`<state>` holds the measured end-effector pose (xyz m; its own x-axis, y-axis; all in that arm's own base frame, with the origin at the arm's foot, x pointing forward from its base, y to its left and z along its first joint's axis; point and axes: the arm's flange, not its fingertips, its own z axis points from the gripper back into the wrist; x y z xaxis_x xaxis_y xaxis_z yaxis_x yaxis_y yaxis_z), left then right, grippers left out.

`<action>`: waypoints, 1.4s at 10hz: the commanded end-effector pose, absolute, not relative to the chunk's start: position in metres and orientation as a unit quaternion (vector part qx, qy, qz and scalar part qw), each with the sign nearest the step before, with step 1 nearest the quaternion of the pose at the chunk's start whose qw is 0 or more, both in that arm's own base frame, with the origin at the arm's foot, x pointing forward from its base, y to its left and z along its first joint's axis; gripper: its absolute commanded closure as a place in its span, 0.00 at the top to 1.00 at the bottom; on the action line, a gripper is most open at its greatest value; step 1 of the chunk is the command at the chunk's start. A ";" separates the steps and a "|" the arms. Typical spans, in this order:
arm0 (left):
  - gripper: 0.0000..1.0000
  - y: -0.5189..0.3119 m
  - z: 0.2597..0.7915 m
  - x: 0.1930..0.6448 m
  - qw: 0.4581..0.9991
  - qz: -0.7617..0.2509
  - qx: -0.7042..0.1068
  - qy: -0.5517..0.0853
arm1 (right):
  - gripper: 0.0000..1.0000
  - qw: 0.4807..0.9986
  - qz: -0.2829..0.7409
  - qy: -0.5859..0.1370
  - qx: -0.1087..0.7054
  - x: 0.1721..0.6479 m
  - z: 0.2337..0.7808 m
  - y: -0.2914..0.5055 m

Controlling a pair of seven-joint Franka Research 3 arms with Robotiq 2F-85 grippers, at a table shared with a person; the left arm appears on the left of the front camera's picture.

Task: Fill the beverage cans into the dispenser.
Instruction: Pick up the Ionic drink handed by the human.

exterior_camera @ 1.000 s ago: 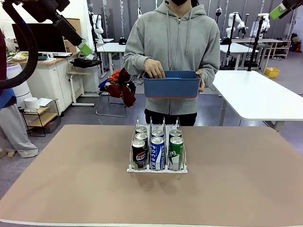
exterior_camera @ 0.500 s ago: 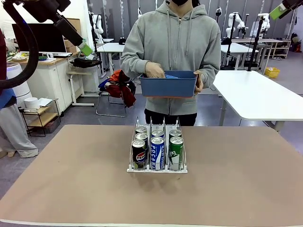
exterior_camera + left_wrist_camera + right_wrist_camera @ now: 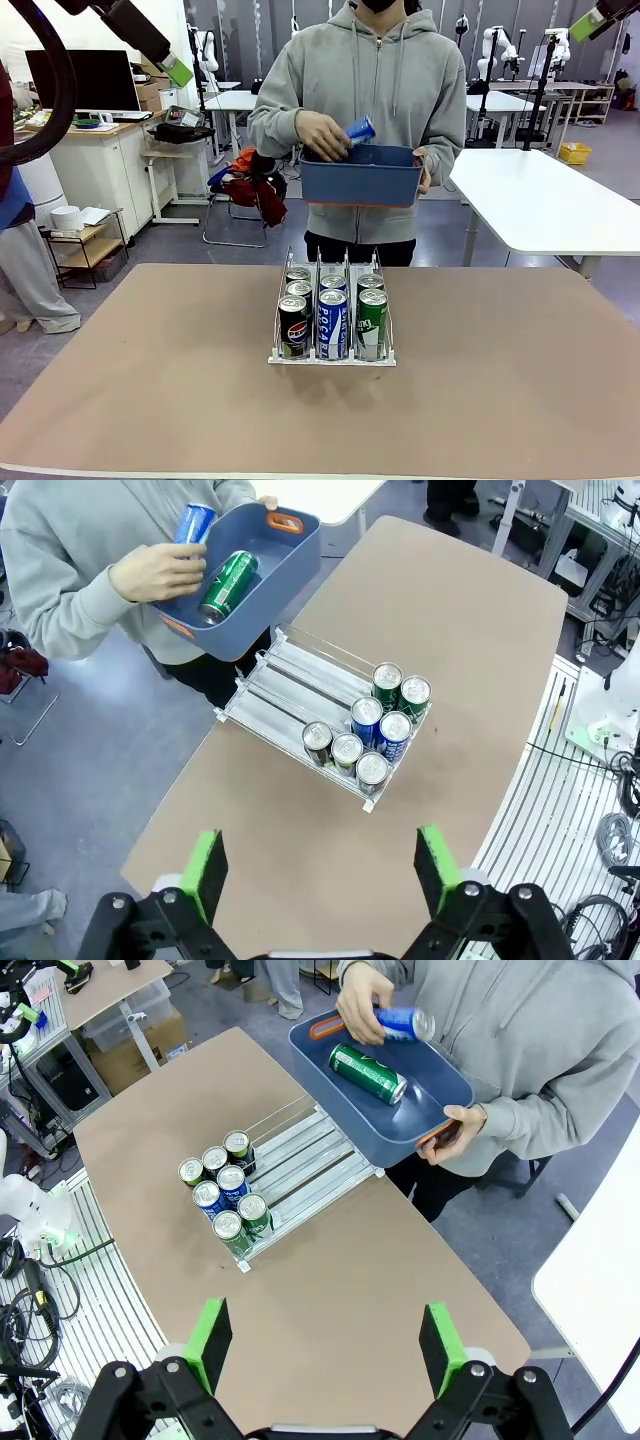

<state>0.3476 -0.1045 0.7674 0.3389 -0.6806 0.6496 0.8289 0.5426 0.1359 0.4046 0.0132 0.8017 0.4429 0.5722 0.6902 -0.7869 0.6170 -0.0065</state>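
The dispenser stands mid-table with several beverage cans at its near end: black in the left lane, blue-and-white in the middle, green on the right. From high above, the left wrist view looks down on the dispenser and its cans; my left gripper is open and holds nothing. My right gripper is also open, far above the dispenser. The person holds a blue bin and lifts a blue can out of it. A green can lies in the bin.
The brown tabletop is bare around the dispenser. The person stands at the far edge with the bin at chest height. White tables and office furniture stand behind.
The person's hand has come up out of the bin holding a blue can. My left arm has risen a little at the top left of the front view.
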 end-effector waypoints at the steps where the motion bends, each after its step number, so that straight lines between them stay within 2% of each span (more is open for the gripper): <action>1: 1.00 -0.103 0.763 0.351 0.808 -0.471 -0.107 -0.337 | 1.00 0.835 0.406 -0.335 0.161 0.403 0.801 0.013; 14: 1.00 -0.103 0.763 0.351 0.808 -0.471 -0.107 -0.337 | 1.00 0.835 0.406 -0.335 0.161 0.403 0.801 0.013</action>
<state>0.3501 -0.1055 0.7653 0.3364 -0.6859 0.6453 0.8320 0.5374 0.1374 0.4046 0.0132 0.8017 0.4429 0.5722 0.6902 -0.7869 0.6170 -0.0065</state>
